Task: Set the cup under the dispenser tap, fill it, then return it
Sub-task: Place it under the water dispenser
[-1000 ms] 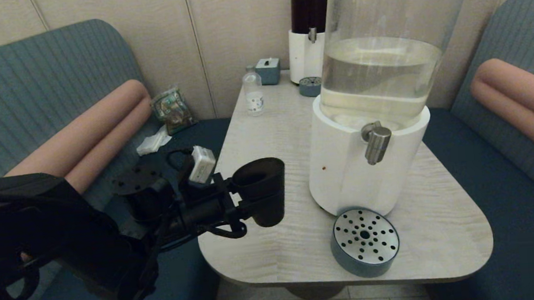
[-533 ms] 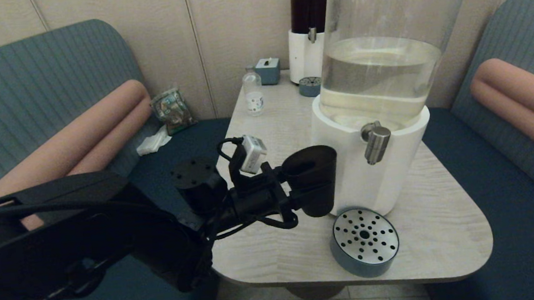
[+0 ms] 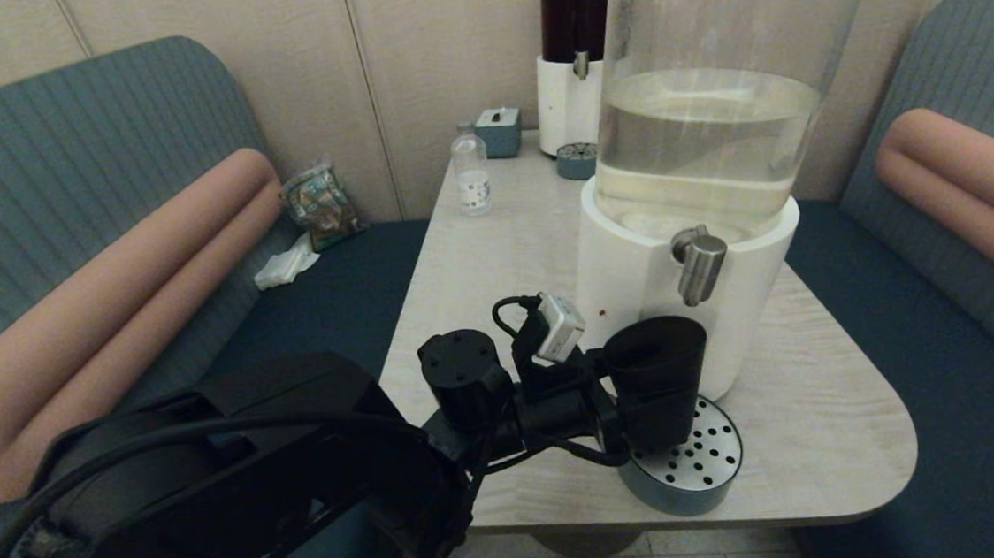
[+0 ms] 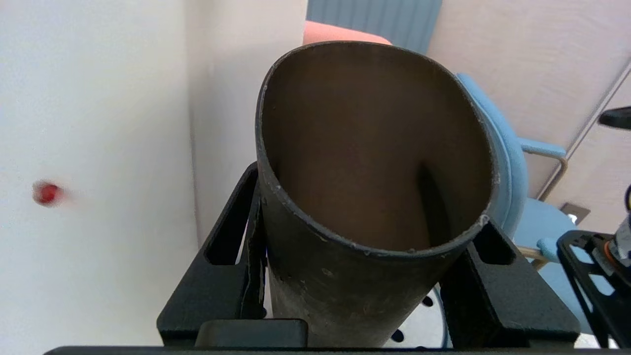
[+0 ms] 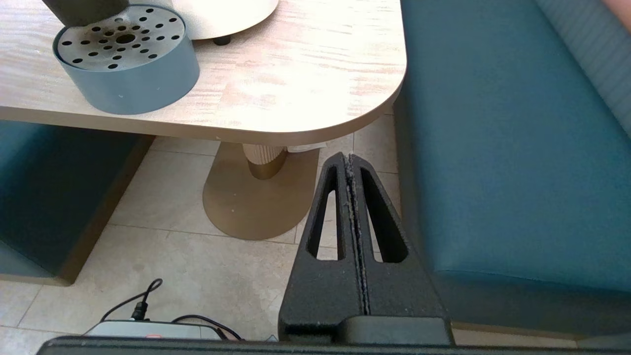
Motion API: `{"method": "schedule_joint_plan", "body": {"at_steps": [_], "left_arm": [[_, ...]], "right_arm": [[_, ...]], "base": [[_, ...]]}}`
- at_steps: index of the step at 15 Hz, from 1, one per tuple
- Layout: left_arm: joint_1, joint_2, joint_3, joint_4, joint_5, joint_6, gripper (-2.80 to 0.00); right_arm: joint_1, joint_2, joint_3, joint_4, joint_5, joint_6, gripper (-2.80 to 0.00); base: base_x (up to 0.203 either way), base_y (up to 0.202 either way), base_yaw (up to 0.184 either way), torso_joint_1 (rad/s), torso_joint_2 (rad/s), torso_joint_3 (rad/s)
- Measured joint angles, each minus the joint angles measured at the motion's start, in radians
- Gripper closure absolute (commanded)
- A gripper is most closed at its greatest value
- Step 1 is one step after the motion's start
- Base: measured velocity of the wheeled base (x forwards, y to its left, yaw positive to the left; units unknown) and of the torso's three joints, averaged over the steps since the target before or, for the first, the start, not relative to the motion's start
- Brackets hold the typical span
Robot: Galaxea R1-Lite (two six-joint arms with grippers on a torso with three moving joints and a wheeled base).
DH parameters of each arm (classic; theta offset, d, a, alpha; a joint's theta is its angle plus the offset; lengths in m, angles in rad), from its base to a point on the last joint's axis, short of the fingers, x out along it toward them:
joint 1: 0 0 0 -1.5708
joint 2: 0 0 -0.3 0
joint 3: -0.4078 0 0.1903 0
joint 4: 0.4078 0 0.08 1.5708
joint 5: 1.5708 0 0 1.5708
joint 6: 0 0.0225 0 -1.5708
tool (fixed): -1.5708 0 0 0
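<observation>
Head view: left gripper (image 3: 621, 393) reaches across the table (image 3: 827, 413) w/ the cup (image 3: 657, 373) clamped upright between its fingers, mouth up. Cup sits over the near-left part of the round perforated drip tray (image 3: 698, 467), just below and slightly left of the tap (image 3: 702, 265), close to the dispenser's white base (image 3: 631, 286); can't tell if it touches the tray. Left wrist view: both fingers (image 4: 231, 276) press the cup's (image 4: 374, 148) sides, inside looks empty. Right gripper (image 5: 351, 207) hangs low beside the table over the floor, jaws closed on nothing. Small clear bottle (image 3: 471, 175) stands at the table's far end.
</observation>
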Motion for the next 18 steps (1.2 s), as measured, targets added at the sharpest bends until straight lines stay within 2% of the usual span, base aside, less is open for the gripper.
{"method": "schedule_joint_plan", "body": {"at_steps": [8,9,18], "left_arm": [[-0.01,0.052,-0.023,-0.006,0.011,-0.004,0.0],[-0.011,0.056,-0.026,-0.006,0.01,-0.003,-2.8],[-0.027,0.067,-0.003,0.003,0.026,-0.002,-2.8]], "right_arm": [[0.0,0.0,0.0,0.0,0.0,0.0,0.0],[0.0,0.0,0.0,0.0,0.0,0.0,0.0],[-0.001,0.0,0.0,0.0,0.0,0.0,0.0]], "base": [[0.0,0.0,0.0,0.0,0.0,0.0],[0.0,0.0,0.0,0.0,0.0,0.0],[0.0,0.0,0.0,0.0,0.0,0.0]]}}
